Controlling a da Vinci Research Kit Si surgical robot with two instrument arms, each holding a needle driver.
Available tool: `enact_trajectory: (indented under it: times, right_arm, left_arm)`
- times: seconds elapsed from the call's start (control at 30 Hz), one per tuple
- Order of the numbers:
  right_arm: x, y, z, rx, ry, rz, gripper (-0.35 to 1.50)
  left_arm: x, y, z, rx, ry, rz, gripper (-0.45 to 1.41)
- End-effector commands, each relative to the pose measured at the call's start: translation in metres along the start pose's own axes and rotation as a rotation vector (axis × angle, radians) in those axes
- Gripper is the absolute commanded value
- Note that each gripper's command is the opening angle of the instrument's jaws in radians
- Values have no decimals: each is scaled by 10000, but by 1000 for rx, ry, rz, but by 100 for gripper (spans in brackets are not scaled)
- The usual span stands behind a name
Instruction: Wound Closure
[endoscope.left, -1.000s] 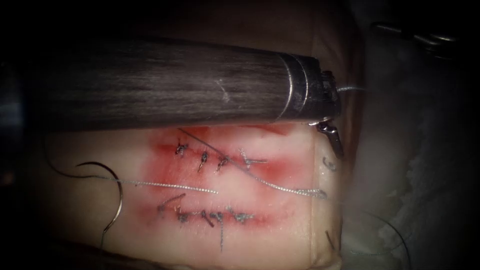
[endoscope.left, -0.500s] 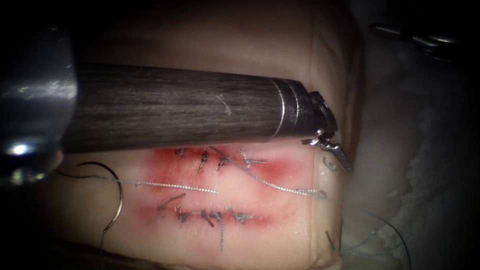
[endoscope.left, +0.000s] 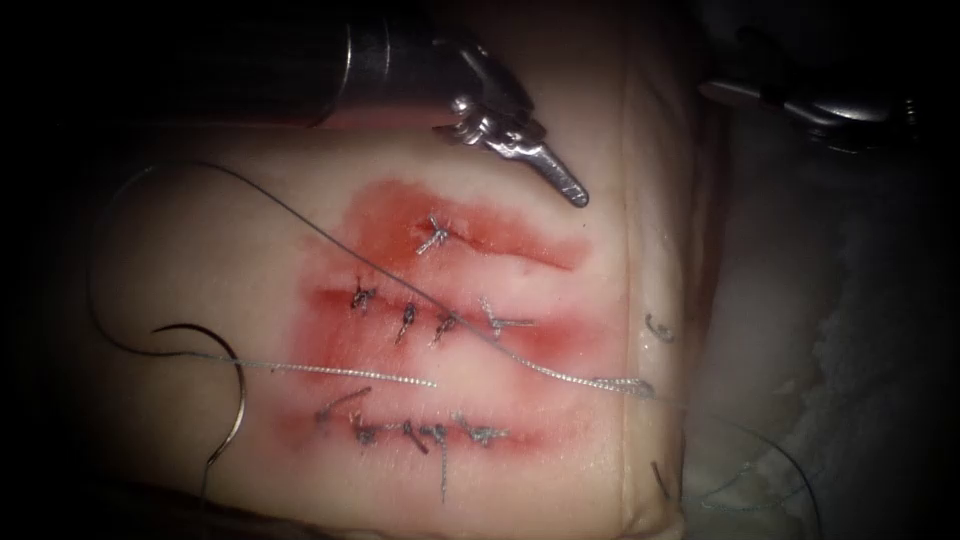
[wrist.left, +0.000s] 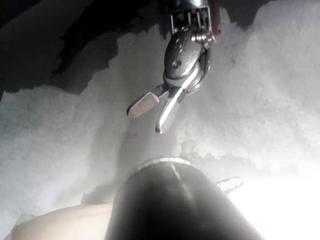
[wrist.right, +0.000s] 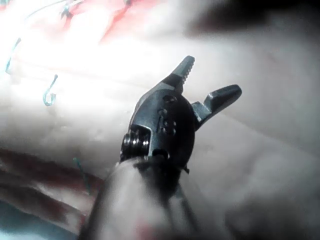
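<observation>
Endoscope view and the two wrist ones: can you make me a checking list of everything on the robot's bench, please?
Surface: pale pork-belly tissue with three stitched cuts, stained with red fluid.
Job's things: dark curved needle lies on the tissue, left of the cuts, held by neither tool; grey thread trails across the cuts.
Clutter: short cut thread end near the tissue's right edge.
Grippers: left tool has its jaws open and holds nothing; right tool has its jaws open and holds nothing.
Cables: nothing seen.
Surroundings: pale rough padding right of the tissue.
</observation>
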Motion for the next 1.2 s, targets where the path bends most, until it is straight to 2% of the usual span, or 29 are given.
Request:
enact_trajectory:
  times: [0.03,0.13,0.2,0.23,0.27,0.3,0.37,0.4,0.43,0.47,0.5,0.53,0.57,0.63,0.67,0.73,0.77,0.8,0.87,0.93,0.97,1.0,1.1,1.13,1.2]
  right_arm:
    - [4,16,11,-25,-9,4,128]
    - [7,29,14,-32,-12,11,128]
    - [6,34,16,-31,-12,23,128]
    - [6,37,18,-30,-12,28,128]
    - [7,42,20,-32,-13,27,128]
    - [7,44,21,-35,-13,26,128]
    - [7,48,22,-37,-14,26,128]
    - [7,48,22,-37,-14,26,128]
    - [7,52,24,-40,-15,31,128]
    - [7,55,25,-40,-15,30,128]
    - [8,60,26,-43,-16,34,126]
    - [9,62,27,-47,-17,38,126]
    - [11,66,28,-54,-19,36,126]
    - [11,68,29,-57,-19,36,126]
    - [12,70,30,-56,-20,35,126]
    - [12,71,30,-57,-20,40,126]
    - [12,71,30,-57,-20,40,126]
    - [12,72,30,-57,-20,40,126]
    - [12,72,31,-57,-20,40,126]
    - [13,73,31,-57,-20,45,126]
    - [14,74,31,-57,-21,44,126]
    - [14,74,31,-57,-21,44,126]
    - [16,75,32,-58,-22,48,126]
    - [17,75,32,-58,-22,47,126]
    - [17,76,32,-58,-22,47,126]
  left_arm:
    - [4,5,-2,0,17,-11,120]
    - [61,7,-32,-27,39,-76,130]
    - [91,6,-53,-84,41,-128,125]
    - [117,6,-69,-168,33,-283,109]
    - [142,4,-76,-238,49,-400,86]
    - [153,3,-78,-273,60,-440,79]
    - [173,-2,-79,-326,49,-629,62]
    - [173,-2,-79,-326,49,-629,62]
    - [192,-9,-85,-339,31,-754,44]
    - [199,-12,-88,-341,25,-799,30]
    - [214,-18,-100,-304,24,-842,15]
    - [220,-20,-105,-276,25,-849,14]
    - [240,-22,-114,-187,41,-793,46]
    - [248,-21,-116,-155,48,-757,51]
    - [263,-19,-118,-112,50,-711,67]
    - [276,-18,-116,-106,37,-708,83]
    - [276,-18,-116,-106,37,-708,83]
    - [289,-18,-112,-111,31,-689,109]
    - [296,-20,-111,-132,76,-718,76]
    - [295,-18,-111,-147,104,-714,76]
    - [293,-12,-111,-129,151,-499,83]
    - [293,-12,-111,-129,151,-499,83]
    - [290,-5,-110,-98,191,-250,78]
    - [284,-2,-109,-115,207,-166,73]
    - [277,0,-105,-174,235,42,76]
